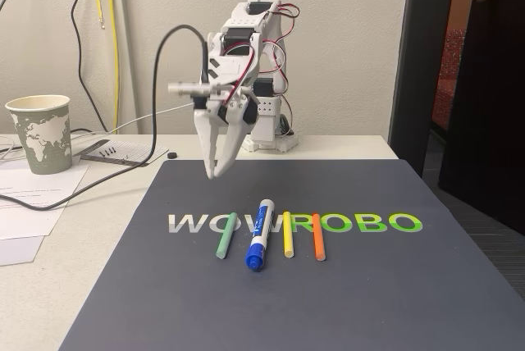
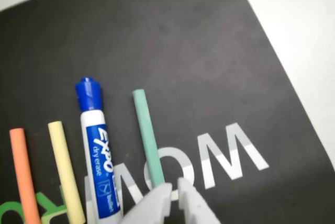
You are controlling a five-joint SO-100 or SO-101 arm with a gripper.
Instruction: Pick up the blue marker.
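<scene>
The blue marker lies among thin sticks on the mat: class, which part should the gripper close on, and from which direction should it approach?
Grip the blue marker mid-barrel, on the labelled white section, coming straight down from above. It lies flat, so the fingers should straddle its width. The green stick and yellow stick lie close alongside, leaving narrow gaps. The gripper hangs above the mat.

Arm body: white plastic links, blocky and angular, with black servo housings set between them.
Base: white block, flat foot.
Wiring: thin red and dark leads looped along the upper links; one thick black cable arching from the wrist area.
Wrist camera mount: pale grey cylindrical piece projecting sideways from the wrist.
Gripper: two long, white, tapering fingers, narrowing to slim tips.
Fingertips, wrist view: white, matte, with faceted edges.
Markings: none legible on the arm.
</scene>
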